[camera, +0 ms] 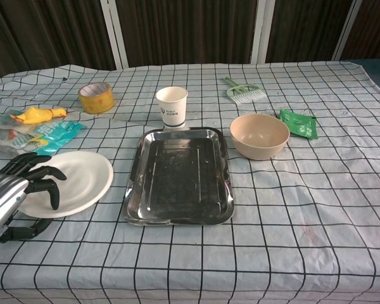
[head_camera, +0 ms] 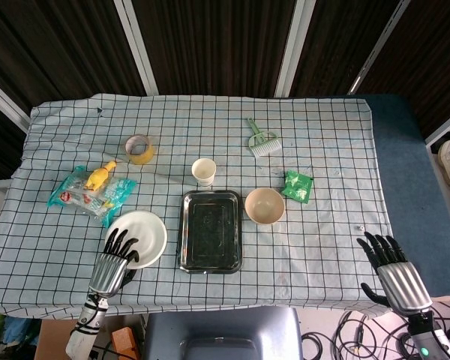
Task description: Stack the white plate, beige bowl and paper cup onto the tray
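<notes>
The white plate [head_camera: 140, 237] [camera: 69, 182] sits left of the empty steel tray [head_camera: 211, 230] [camera: 179, 174]. My left hand [head_camera: 112, 262] [camera: 12, 193] grips the plate's near-left rim, fingers curled over the top and thumb under the edge. Right of the tray stands the beige bowl [head_camera: 265, 205] [camera: 259, 135], and the paper cup [head_camera: 204, 171] [camera: 171, 106] is upright just behind the tray. My right hand [head_camera: 394, 274] hangs past the table's near right edge, fingers spread and holding nothing; the chest view does not show it.
A yellow tape roll [head_camera: 139, 148], a yellow toy [head_camera: 99, 176] and a teal packet [head_camera: 90, 193] lie at the left. A green brush [head_camera: 261, 139] and a green sachet [head_camera: 297, 186] lie behind and right of the bowl.
</notes>
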### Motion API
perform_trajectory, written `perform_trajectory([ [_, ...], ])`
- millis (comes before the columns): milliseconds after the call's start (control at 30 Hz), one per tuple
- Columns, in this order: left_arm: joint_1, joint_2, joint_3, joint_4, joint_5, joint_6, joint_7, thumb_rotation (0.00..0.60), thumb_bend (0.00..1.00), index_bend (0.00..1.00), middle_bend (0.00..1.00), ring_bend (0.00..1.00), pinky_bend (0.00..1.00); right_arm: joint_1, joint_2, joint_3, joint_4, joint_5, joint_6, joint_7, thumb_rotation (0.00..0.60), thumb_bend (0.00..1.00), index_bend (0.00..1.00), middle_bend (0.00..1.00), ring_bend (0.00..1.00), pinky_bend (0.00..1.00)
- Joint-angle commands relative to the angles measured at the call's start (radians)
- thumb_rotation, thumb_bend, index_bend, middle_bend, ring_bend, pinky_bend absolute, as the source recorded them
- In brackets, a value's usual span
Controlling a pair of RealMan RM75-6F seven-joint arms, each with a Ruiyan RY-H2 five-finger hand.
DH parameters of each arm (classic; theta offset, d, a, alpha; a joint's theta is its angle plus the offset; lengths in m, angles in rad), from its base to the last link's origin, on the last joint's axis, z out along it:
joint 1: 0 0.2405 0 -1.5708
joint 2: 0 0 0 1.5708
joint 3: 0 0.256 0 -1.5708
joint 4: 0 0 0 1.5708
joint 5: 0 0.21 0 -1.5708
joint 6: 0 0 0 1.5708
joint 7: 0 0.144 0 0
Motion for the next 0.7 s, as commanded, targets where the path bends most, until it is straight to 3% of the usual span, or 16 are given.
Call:
perform_trajectory([
  [33, -0.003, -0.016, -0.006, 0.023, -0.005, 0.014, -0.016, 0.600, 0.43, 0.66, 0.30, 0.10, 0.02, 0.000, 0.000, 0.000, 0.001, 0.000, 0.000, 0.000, 0.600, 0.20, 0.00, 0.00, 0.00, 0.00],
  [367, -0.005, -0.063, -0.019, 0.103, -0.016, 0.061, -0.094, 0.600, 0.44, 0.78, 0.38, 0.15, 0.03, -0.001, 0.001, 0.000, 0.001, 0.000, 0.002, -0.001, 0.600, 0.20, 0.00, 0.00, 0.00, 0.00],
  [700, -0.001, -0.103, -0.054, 0.159, -0.039, 0.158, -0.161, 0.600, 0.47, 0.83, 0.43, 0.17, 0.03, 0.000, 0.000, -0.003, 0.001, 0.000, -0.005, -0.005, 0.600, 0.20, 0.00, 0.00, 0.00, 0.00],
])
